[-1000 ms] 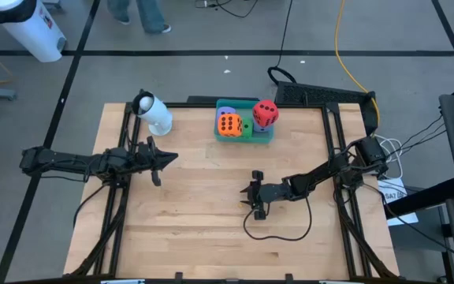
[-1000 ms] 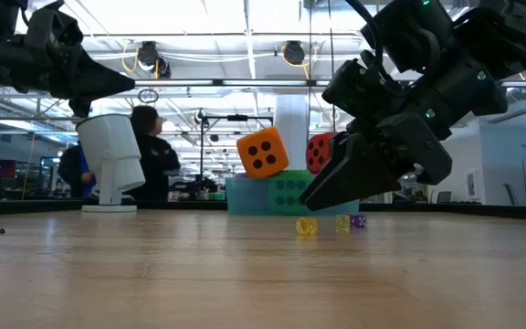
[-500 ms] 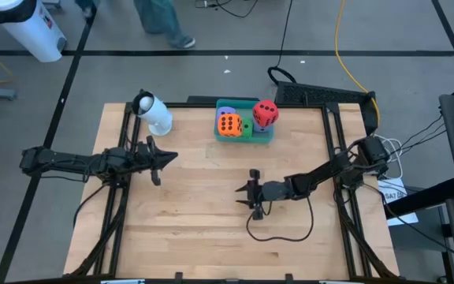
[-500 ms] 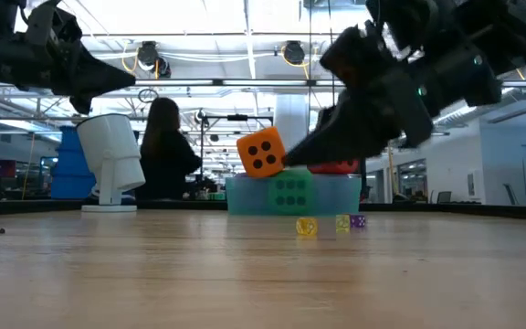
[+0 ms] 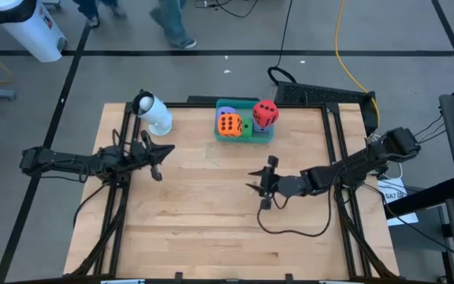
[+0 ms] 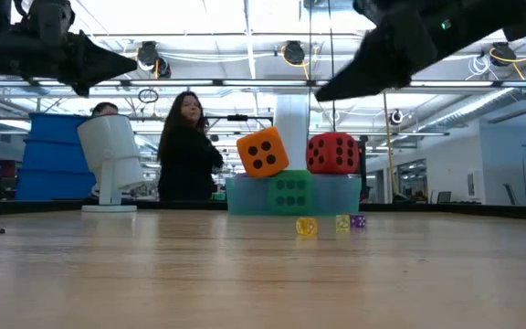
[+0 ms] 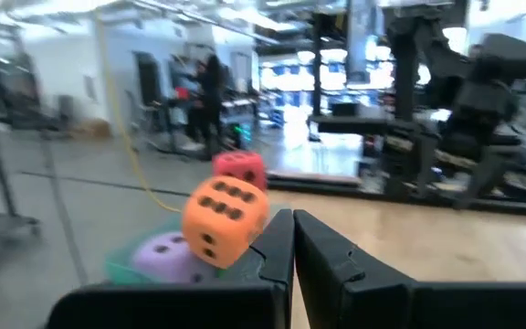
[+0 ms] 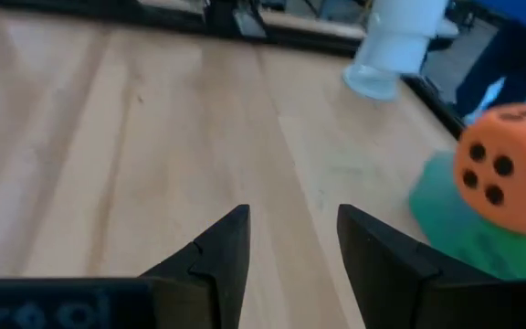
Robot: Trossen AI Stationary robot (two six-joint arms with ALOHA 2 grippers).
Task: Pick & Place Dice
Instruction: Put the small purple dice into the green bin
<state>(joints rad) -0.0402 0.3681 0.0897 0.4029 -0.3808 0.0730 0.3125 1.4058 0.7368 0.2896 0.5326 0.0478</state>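
The orange die [image 5: 228, 125] and red die [image 5: 265, 113] sit stacked at the desk's [image 5: 203, 213] top centre; the high view and the left wrist view show a purple die [image 7: 163, 253] beneath. Right gripper [image 5: 260, 186] hovers mid-frame, fingers spread, empty. Left gripper [image 5: 161, 162] fingers are pressed together.

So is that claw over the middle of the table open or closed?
Open and empty. The right gripper shows bare table between its two fingers, with nothing held.

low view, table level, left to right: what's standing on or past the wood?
White plastic cylinder on its round base → orange foam die with black pips → red foam die. On the wood in front: tiny yellow die → tiny pale yellow die → tiny purple die.
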